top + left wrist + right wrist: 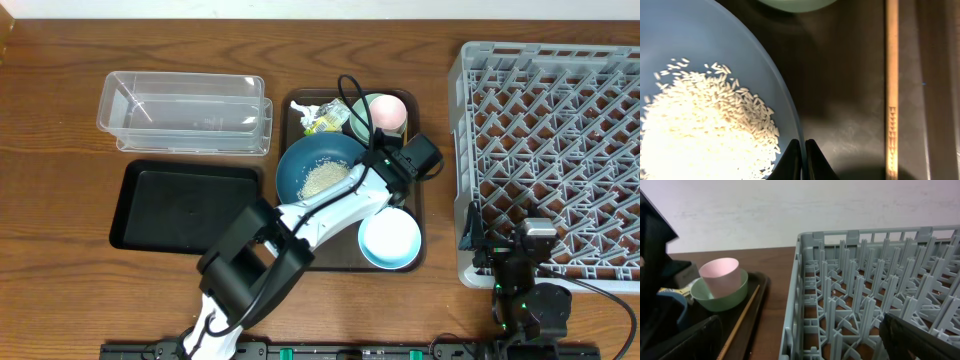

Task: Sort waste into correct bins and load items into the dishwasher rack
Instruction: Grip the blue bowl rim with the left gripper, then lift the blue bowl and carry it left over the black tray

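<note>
The dark-blue dish (pixel 300 170) sits on the brown tray (pixel 292 103) with a heap of rice (pixel 323 178) in it. My left gripper (pixel 364 172) is shut on the dish's right rim; in the left wrist view the rim of the dish (pixel 700 45) runs between the closed tips of the left gripper (pixel 803 150), beside the rice (pixel 705 130). A wooden stick (pixel 891 90) lies to the right. The crumpled wrapper (pixel 322 118), green cup (pixel 385 113) and light-blue bowl (pixel 390 240) share the tray. My right gripper (pixel 520 255) stands open at the rack's (pixel 560 150) near-left corner.
A clear tub (pixel 185 112) and a black tray (pixel 185 205) lie left of the brown tray. In the right wrist view the right gripper (pixel 800 347) straddles the rack wall (pixel 795 310), with the cup (pixel 720 282) and stick (pixel 737 325) to its left.
</note>
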`<state>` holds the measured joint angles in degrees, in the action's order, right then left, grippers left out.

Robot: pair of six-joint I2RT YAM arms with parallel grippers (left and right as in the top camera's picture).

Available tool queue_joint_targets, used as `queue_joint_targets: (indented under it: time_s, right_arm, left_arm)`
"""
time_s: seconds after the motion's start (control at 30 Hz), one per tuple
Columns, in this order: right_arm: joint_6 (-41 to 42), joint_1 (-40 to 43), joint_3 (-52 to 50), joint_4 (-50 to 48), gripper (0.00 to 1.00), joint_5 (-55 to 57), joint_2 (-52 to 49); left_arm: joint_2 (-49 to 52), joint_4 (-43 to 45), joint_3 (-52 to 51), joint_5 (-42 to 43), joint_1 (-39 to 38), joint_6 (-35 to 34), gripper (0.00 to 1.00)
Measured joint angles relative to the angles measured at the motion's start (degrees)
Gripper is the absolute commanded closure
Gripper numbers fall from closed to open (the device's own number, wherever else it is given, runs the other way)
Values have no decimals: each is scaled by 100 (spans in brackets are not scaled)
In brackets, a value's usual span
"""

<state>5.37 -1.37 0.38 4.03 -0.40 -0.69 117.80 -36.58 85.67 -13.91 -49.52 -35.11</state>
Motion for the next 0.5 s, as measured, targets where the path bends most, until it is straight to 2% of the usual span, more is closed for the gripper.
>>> queue_joint_targets:
  time_s: [0.23,0.5]
  right_arm:
    - [0,0,0,0,1,0,0]
    - [0,0,0,0,1,0,0]
  left_arm:
    - [-575,-264,-4,107,0,2,94]
    - [-1392,-994,-4,157,0,0,94]
